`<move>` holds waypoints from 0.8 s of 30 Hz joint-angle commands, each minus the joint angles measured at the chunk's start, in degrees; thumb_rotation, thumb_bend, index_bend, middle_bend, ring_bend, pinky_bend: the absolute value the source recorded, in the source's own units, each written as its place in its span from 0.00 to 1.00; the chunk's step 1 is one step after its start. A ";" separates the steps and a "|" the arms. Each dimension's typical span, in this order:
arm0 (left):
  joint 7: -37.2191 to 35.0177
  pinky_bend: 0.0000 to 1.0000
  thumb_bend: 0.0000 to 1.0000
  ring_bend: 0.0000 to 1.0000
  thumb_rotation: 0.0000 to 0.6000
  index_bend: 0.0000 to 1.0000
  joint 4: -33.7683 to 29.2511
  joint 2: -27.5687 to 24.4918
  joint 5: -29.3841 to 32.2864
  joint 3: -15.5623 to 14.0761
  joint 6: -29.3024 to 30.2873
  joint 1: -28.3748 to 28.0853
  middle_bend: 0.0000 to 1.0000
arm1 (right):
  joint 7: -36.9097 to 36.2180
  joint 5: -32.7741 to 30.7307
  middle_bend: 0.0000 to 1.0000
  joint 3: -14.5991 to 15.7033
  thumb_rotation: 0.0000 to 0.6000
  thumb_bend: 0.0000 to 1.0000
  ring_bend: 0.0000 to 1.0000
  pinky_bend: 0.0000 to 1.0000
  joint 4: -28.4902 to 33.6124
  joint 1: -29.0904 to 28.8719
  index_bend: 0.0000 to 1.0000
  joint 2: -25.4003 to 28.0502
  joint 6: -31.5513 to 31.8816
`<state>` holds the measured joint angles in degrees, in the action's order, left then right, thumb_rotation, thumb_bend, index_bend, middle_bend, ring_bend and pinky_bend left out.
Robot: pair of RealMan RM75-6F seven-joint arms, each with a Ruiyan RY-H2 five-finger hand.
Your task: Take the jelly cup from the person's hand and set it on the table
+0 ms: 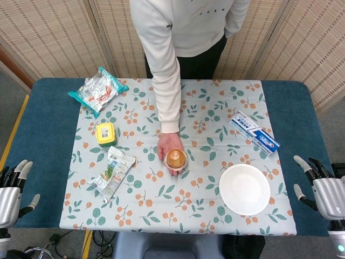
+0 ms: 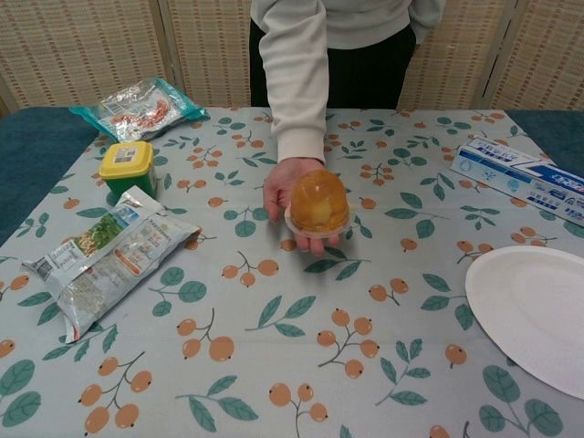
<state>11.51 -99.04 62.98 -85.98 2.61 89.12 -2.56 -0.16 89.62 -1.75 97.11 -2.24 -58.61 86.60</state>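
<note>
two robot hands idle, left (image 1: 13, 189) and right (image 1: 323, 189), fingers apart, empty | cup (image 2: 318, 201) dome-up on palm (image 2: 290, 187), mid-table (offered flat for an easy take)

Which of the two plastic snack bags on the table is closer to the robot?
The green-and-white bag, lying on the table's left side beside the yellow-lidded tub. The other bag, teal with red contents, sits at the far corner.

We see both views bright and evenly lit from above, with only soft, short shadows under the person's arm (image 1: 168, 81) and the paper plate (image 1: 245, 189). Focus is sharp throughout; faint glare sits on the jelly cup (image 2: 318, 201).
</note>
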 commanded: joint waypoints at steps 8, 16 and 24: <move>0.07 0.06 0.28 0.11 1.00 0.05 -0.12 0.02 -0.29 -0.06 0.15 0.07 0.04 | -0.15 0.04 0.27 0.20 1.00 0.37 0.13 0.37 -0.11 0.42 0.13 0.16 0.44; 0.29 0.06 0.28 0.11 1.00 0.05 -0.37 -0.10 -0.30 0.12 0.15 -0.03 0.04 | -0.11 0.50 0.27 0.12 1.00 0.37 0.13 0.37 0.45 0.19 0.13 0.57 0.39; 0.10 0.06 0.28 0.11 1.00 0.05 -0.44 -0.27 -0.38 0.18 0.27 0.01 0.04 | 2.82 2.48 0.27 -0.86 1.00 0.36 0.13 0.37 3.45 -2.72 0.13 2.39 -2.03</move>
<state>11.61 -99.48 62.72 -86.36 2.79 89.40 -2.55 2.09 91.61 -2.35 99.95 -4.35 -56.62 85.15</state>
